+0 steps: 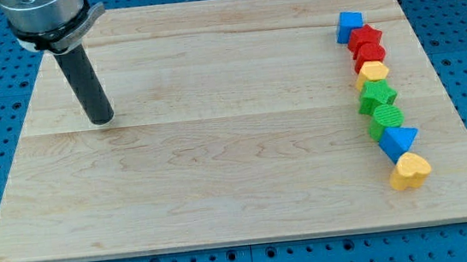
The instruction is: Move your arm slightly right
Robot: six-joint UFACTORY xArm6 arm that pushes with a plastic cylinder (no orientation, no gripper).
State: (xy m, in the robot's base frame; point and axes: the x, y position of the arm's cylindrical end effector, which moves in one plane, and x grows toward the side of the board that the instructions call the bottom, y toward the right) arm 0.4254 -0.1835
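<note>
While the rod stands on the upper-left part of the wooden tabletop (218, 150), my tip (101, 121) rests on bare wood with no block near it. The arm carries no claw: it ends in a plain dark rod, so nothing opens or closes and nothing is held.

All eight blocks lie well apart from the tip, in a single column near the view's right edge. From the view's top to bottom they are: a blue cube (349, 26), a red star-like block (365, 38), a second red block (370, 55), a yellow block (373, 72), a green star-like block (378, 95), a second green block (386, 118), a blue triangular block (399, 142) and a yellow heart-shaped block (410, 170). Neighbouring blocks touch or nearly touch, and the column's long axis runs top to bottom, leaning slightly toward the view's right at its lower end.

The deciding relation is simple. The task names no block, only a small shift of the arm to the right, and the column lies in that direction, far across a wide stretch of open wood. A slight rightward slide should therefore meet nothing. Judged from this layout, the move needs only a short, level travel of the tip, and contact with any block seems unlikely.
</note>
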